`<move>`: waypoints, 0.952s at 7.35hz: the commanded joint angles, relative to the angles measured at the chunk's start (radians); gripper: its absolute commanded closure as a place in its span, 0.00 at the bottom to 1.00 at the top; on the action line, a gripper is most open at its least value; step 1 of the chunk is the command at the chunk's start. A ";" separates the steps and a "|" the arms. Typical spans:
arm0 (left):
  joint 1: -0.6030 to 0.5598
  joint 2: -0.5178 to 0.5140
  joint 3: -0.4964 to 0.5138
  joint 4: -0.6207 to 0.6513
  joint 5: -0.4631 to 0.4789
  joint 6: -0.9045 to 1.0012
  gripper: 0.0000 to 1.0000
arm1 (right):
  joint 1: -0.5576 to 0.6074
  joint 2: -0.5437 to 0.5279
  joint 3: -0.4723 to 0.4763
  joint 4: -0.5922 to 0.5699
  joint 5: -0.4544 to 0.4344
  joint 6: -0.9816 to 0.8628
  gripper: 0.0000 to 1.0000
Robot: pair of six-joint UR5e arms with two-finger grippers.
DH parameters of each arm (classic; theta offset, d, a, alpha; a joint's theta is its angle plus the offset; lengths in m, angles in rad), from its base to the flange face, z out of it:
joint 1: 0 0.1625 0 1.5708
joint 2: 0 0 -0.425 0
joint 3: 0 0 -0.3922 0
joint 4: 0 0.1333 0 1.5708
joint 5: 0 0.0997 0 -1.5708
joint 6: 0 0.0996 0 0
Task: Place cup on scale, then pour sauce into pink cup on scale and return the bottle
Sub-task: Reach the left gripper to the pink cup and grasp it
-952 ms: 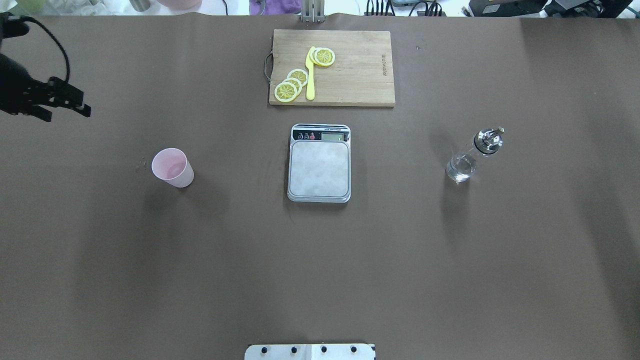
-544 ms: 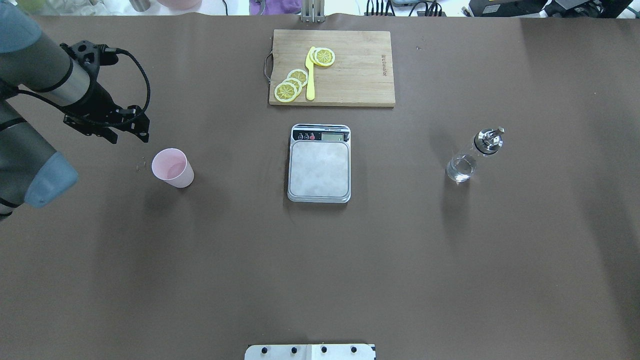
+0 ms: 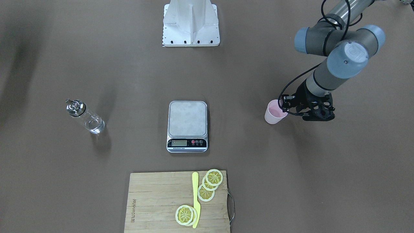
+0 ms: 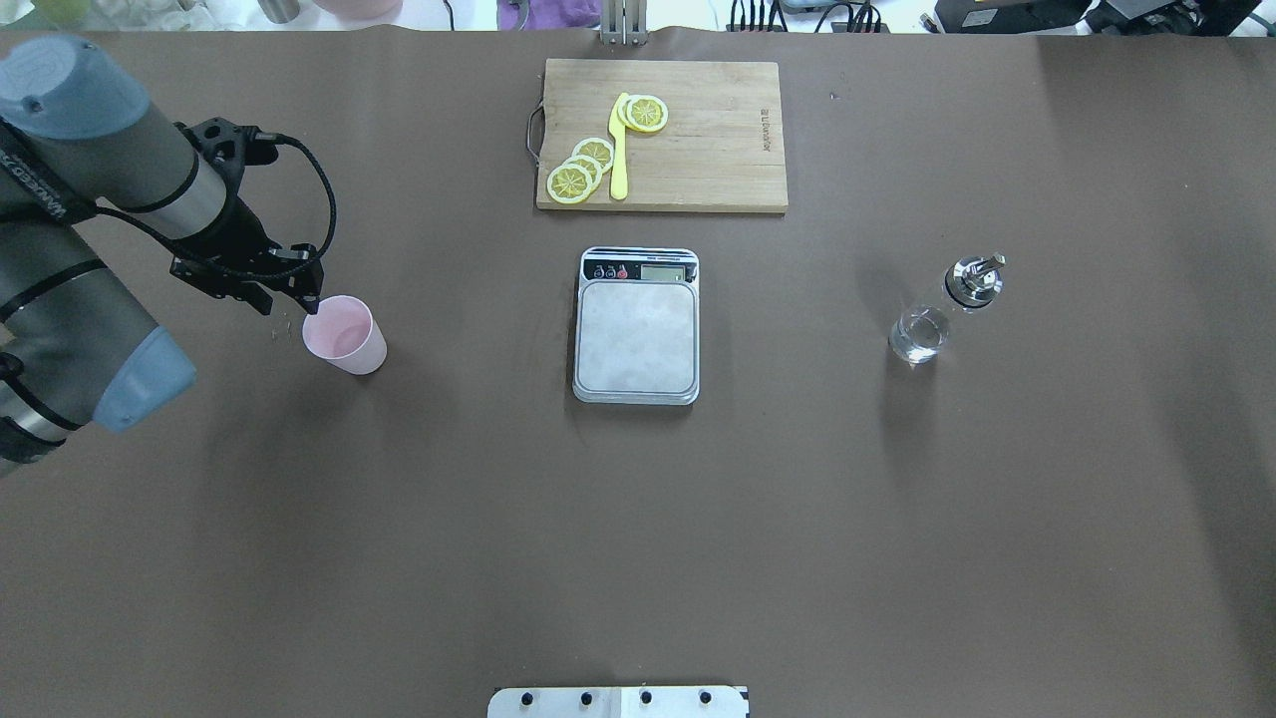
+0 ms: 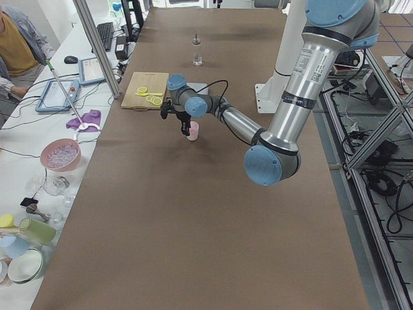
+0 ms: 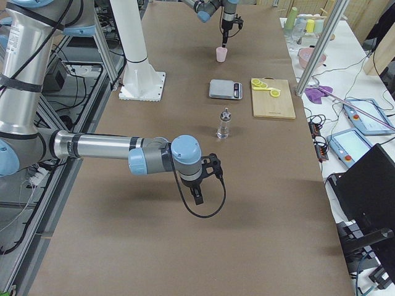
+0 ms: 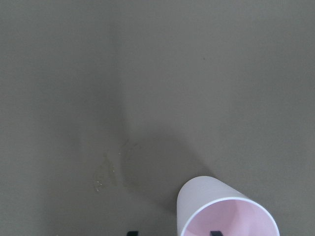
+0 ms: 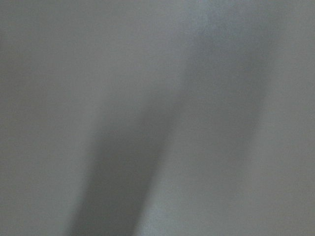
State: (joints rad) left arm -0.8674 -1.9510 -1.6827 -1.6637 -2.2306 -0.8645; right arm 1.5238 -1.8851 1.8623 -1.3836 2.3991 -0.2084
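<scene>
On the left of the table (image 4: 638,558), the left gripper (image 4: 292,301) has swung in from the edge and now hangs at the rim of the cup (image 4: 344,334). Its jaws are apart: the wrist view shows one fingertip outside the wall and one over the pink mouth, nothing clamped yet. That looks like the set-up for a rim grasp, the first step toward the scale (image 4: 636,334), which stands bare and well apart. Cup, scale and bottle (image 4: 937,314), upright far to the right, have not shifted. The right gripper (image 6: 197,196) hangs low over bare table; I cannot tell whether it is open
</scene>
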 commanded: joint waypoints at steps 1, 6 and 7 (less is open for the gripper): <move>0.010 -0.011 0.017 -0.004 0.000 -0.001 0.59 | -0.001 0.000 0.000 0.000 0.000 0.001 0.00; 0.015 -0.013 0.029 0.005 -0.007 0.009 1.00 | 0.001 0.001 0.000 0.001 0.000 0.003 0.00; 0.013 -0.044 0.025 0.039 -0.011 -0.001 1.00 | -0.001 0.007 0.002 0.002 0.000 0.003 0.00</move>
State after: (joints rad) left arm -0.8538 -1.9696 -1.6535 -1.6514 -2.2357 -0.8598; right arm 1.5242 -1.8829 1.8624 -1.3827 2.3991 -0.2060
